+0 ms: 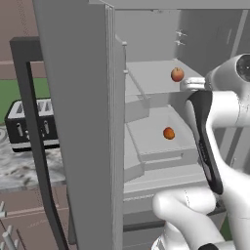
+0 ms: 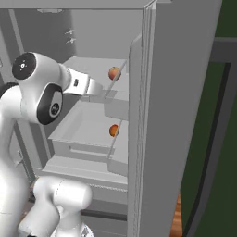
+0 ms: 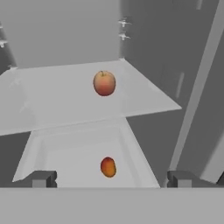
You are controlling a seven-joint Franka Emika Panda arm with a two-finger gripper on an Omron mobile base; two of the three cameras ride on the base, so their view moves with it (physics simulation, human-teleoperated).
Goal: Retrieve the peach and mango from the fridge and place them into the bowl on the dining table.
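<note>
Fridge (image 1: 78, 112) int., doors open. Upper shelf (image 3: 57, 94): flat pale grey slab, spans compartment width. Peach (image 3: 104, 83) sits directly on it, upright, stem dimple up, toward back right part of the shelf in hand view; apart from the walls. Same peach in left base view (image 1: 177, 74) and right base view (image 2: 113, 73), near the shelf's right side.

Below the shelf: open-top tray/drawer (image 3: 78, 162), pale grey, raised side walls. Mango (image 3: 108, 166) lies on tray floor, orange-red, roughly centre-right, not touching the walls. Seen also at (image 1: 169, 133) and (image 2: 114, 130).

Peach and mango well apart, one level betw. them.
</note>
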